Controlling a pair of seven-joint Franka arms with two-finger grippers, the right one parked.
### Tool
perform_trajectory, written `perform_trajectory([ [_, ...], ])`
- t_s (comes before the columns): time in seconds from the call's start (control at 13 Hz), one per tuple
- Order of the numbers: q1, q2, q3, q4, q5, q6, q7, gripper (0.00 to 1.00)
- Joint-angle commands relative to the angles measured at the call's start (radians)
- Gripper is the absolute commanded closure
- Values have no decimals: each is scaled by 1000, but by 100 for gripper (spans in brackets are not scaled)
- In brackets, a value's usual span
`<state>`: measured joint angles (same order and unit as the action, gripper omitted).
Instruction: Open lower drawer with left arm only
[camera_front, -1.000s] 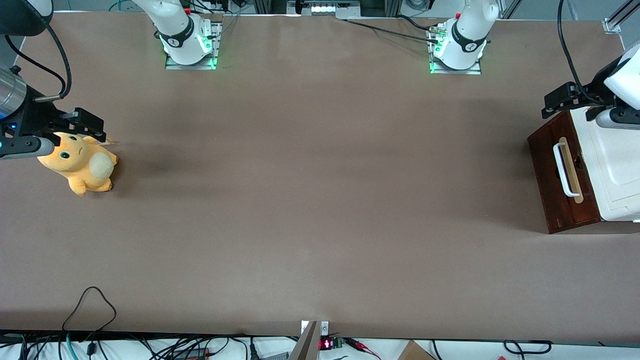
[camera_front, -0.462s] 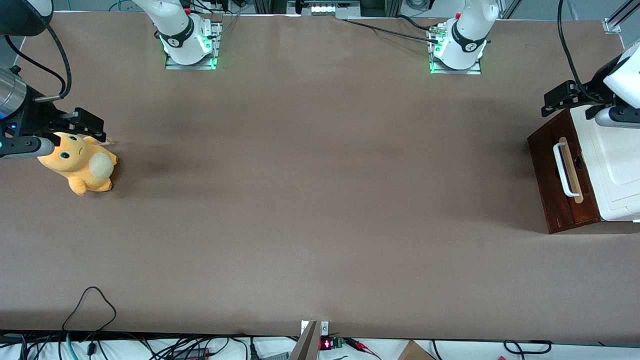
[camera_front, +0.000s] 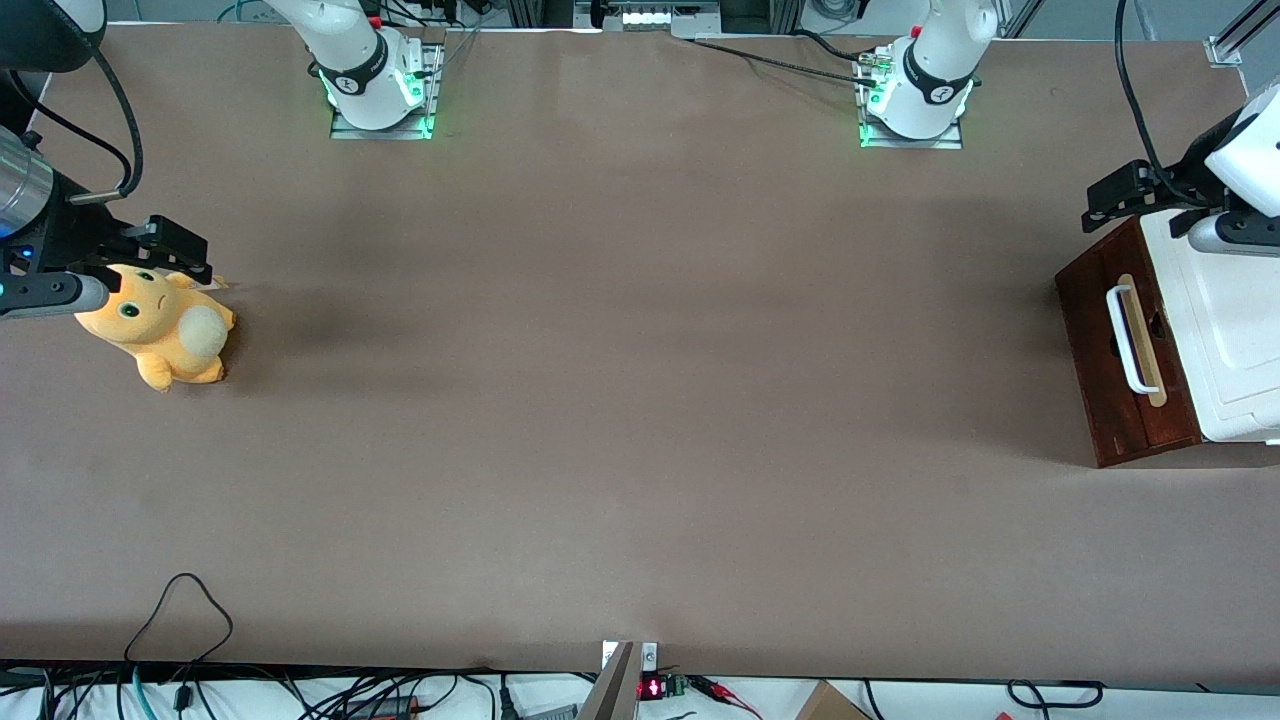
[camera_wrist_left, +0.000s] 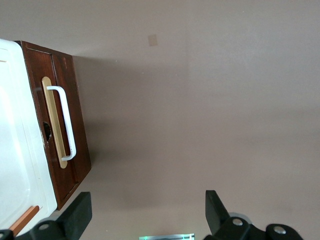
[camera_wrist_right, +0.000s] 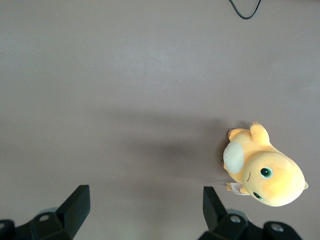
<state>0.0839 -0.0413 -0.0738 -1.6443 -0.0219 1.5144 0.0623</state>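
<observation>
**Approach step: handle not yet gripped**

While the lower drawer (camera_front: 1125, 355) sits closed at the table's working-arm end, its white bar handle (camera_front: 1128, 340) on a pale strip stands untouched. Dark reddish-brown, it lies under a white cabinet top (camera_front: 1235, 330). At its one o'clock hovers the gripper (camera_wrist_left: 145, 212), jaws spread wide; next it likely must descend and straddle the handle.

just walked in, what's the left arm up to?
The gripper hangs open above the table, just past the cabinet's corner farthest from the front camera and higher than the drawer front. The lower drawer is shut, and its white handle is untouched. Nothing is held. A plush toy lies toward the parked arm's end.
</observation>
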Motion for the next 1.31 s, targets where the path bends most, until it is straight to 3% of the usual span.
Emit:
perform_trajectory([
  [0.0,-7,3,14,1,-18,-13,43,0],
  [0.31,-7,6,12,6,11,-5,28,0],
  [0.69,-10,52,-96,-58,379,0,-96,2],
  [1.0,-9,104,-219,-213,692,-2,-390,2],
  [1.23,-9,167,-289,-342,882,-8,-629,2],
])
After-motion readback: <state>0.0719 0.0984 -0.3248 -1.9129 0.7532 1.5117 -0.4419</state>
